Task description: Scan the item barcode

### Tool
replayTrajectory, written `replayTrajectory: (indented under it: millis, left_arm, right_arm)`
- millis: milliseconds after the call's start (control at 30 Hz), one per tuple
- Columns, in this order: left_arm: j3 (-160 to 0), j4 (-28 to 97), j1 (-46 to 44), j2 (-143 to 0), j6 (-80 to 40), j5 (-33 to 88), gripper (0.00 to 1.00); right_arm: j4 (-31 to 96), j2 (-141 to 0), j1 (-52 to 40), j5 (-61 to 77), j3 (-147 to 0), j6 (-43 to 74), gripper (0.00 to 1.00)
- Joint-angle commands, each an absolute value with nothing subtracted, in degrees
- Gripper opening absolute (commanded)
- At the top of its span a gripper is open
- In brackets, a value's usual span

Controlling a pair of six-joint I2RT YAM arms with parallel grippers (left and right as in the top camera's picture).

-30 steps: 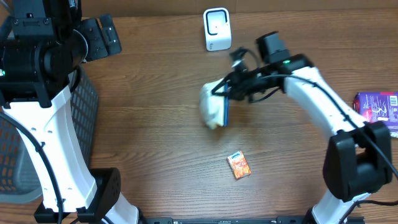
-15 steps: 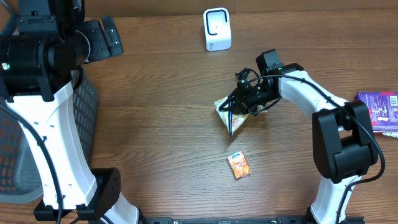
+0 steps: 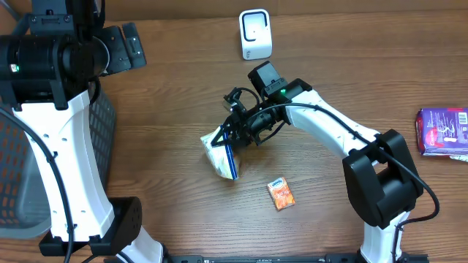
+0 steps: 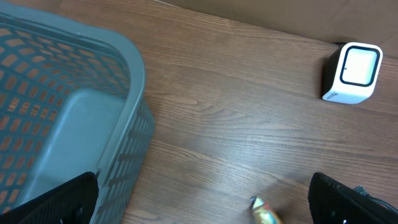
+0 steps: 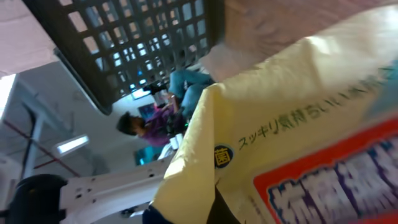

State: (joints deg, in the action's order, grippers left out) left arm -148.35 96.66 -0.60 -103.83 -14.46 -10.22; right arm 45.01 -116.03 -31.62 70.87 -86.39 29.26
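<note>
Packet (image 3: 221,155) and right hand (image 3: 240,130) had both travelled in the last second. We had been holding the pale yellow bag near the middle of the surface (image 3: 168,95), on our side of the scanner (image 3: 255,34). We had since swung it towards us and to our left, so that it hung over the wood well apart from the scanner and nearer the basket (image 3: 99,124). The right hand was clamped shut on the bag's upper end. From overhead the bag trailed below and to the left of it, blue edge showing, and we could not tell whether it touched the wood. We judged that the pass before the scanner was either finished or missed, since the bag no longer sat in front of that white window; nothing showed us whether a read had registered. Our left hand (image 3: 121,47) stood wide open and empty, raised beside the basket's far end, much where it had been. The surface was brown wood grain, carrying an orange sachet (image 3: 281,194) near the bag on our side and a purple pack (image 3: 444,131) at the right edge. The right wrist view, filled by the bag's Japanese print and red label, looked past the basket's mesh to a bright ceiling lamp and what seemed to be a person, too blurred to be sure.
</note>
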Motion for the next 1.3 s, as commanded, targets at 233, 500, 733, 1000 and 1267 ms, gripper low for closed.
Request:
replayTrajectory:
  millis: [233, 500, 733, 1000, 1267]
  left_arm:
    - [-147.8, 96.8, -0.4, -103.9, -14.0, -11.6, 1.00]
    - [-147.7, 96.8, -0.4, -103.9, -14.0, -11.6, 1.00]
    - [-147.3, 96.8, -0.4, -103.9, -14.0, -11.6, 1.00]
    - [-147.3, 96.8, -0.4, -103.9, -14.0, -11.6, 1.00]
    - [-147.3, 96.7, -0.4, -103.9, -14.0, -11.6, 1.00]
  right_arm:
    - [42.0, -116.9, -21.1, 74.5, -87.7, 30.1, 0.04]
    - [41.0, -124.9, -15.7, 72.9, -87.2, 26.4, 0.12]
    - [45.7, -126.8, -13.6, 49.4, -87.5, 25.0, 0.04]
    - [49.5, -126.8, -5.2, 32.5, -88.9, 15.6, 0.14]
    - [54.5, -126.8, 3.0, 29.6, -97.4, 11.9, 1.00]
